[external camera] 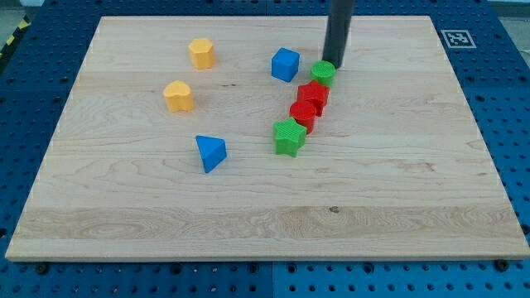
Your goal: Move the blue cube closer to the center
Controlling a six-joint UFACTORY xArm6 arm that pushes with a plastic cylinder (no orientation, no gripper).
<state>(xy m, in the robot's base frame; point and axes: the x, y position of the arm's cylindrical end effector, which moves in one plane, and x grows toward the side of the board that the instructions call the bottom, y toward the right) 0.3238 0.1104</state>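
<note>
The blue cube (285,64) sits on the wooden board (397,165) toward the view's top, a little right of the middle. My tip (334,64) stands to the cube's right, apart from it, and just behind the small green cylinder (323,73). The rod rises out of the view's top.
Below the green cylinder run two red blocks (314,95) (303,113) and a green star-like block (289,136) in a slanted line. A blue triangular block (211,152) lies left of centre. Two yellow blocks (201,53) (178,96) sit at the upper left.
</note>
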